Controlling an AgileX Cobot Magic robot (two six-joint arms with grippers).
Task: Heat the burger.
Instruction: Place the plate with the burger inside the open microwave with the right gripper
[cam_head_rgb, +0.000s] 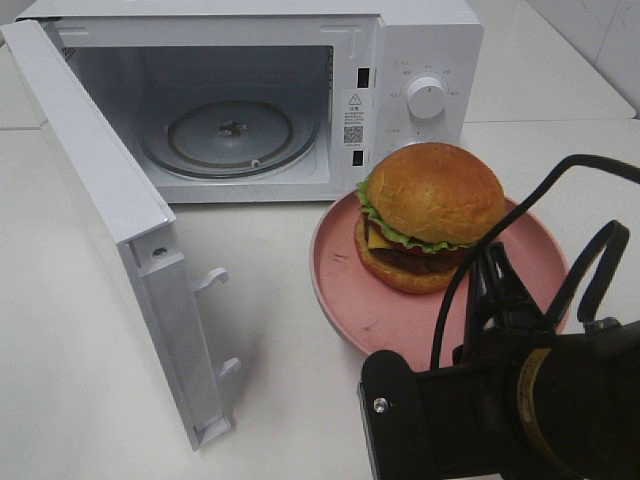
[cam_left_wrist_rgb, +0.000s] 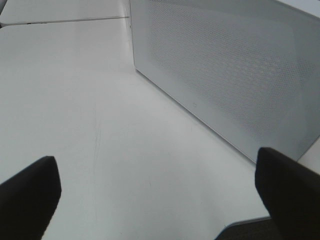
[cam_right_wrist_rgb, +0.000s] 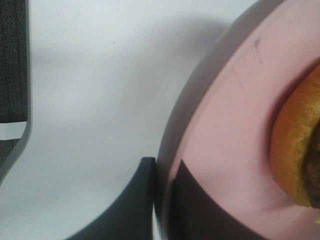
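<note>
The pink plate (cam_head_rgb: 345, 290) bearing the burger (cam_head_rgb: 430, 215) is gripped at its rim by the right end effector (cam_right_wrist_rgb: 164, 165); the left end effector (cam_left_wrist_rgb: 156, 165) is seen open.

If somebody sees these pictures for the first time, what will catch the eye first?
The glossy burger on the pink plate, just in front of the white microwave, draws the eye first. Next comes the microwave's door, swung wide open on the left, showing the glass turntable inside. The right gripper is shut on the plate's near rim.
</note>
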